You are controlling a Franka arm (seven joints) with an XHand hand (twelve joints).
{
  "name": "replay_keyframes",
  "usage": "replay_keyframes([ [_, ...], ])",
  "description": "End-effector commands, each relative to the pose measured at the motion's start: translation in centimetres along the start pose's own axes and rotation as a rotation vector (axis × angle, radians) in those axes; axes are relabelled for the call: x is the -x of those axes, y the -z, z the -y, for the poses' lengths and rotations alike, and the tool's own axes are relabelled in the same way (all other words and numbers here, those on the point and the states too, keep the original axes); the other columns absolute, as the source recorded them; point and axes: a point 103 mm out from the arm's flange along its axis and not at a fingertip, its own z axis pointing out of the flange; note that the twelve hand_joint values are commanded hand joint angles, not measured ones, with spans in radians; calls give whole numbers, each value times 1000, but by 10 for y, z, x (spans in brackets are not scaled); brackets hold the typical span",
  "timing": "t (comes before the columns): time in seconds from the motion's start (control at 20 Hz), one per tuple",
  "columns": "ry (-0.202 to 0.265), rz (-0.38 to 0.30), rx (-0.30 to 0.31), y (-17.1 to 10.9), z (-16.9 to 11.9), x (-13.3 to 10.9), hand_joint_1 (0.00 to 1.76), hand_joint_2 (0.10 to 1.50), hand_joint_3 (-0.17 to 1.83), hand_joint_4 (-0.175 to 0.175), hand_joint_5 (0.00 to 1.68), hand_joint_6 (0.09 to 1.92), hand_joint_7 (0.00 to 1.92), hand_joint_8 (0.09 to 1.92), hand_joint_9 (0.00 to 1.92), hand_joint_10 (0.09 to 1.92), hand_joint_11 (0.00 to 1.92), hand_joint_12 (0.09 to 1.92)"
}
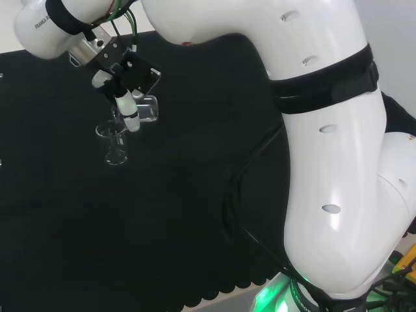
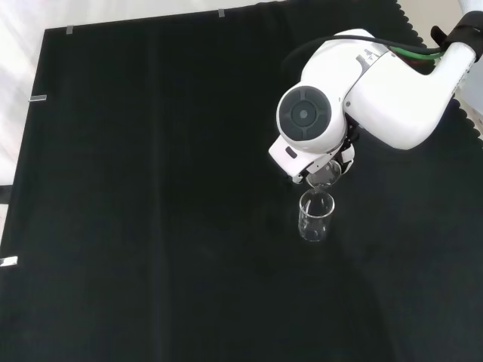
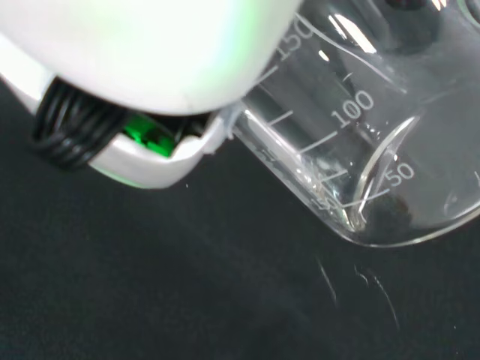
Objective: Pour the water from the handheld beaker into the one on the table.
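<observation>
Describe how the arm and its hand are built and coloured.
The arm has glossy white rounded links, black bands at its joints and a round grey cap on one link. Black and green cables run along it. The hand is black with white fingers.

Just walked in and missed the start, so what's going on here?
The robot's hand holds a clear beaker tipped on its side, mouth over a second beaker standing upright on the black cloth. It looks like a pour in progress. Whether water is flowing is hard to tell.
</observation>
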Motion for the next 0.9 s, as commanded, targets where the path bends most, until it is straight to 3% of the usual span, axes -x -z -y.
replay_keyframes([
  [0.05,-3,11,-10,0,1,2,1440,549,708,-175,1410,395,1436,488,1597,87,1352,697],
  [0.9,-11,80,-44,17,-2,-14,1440,549,708,-175,1410,397,1436,490,1597,87,1353,696],
])
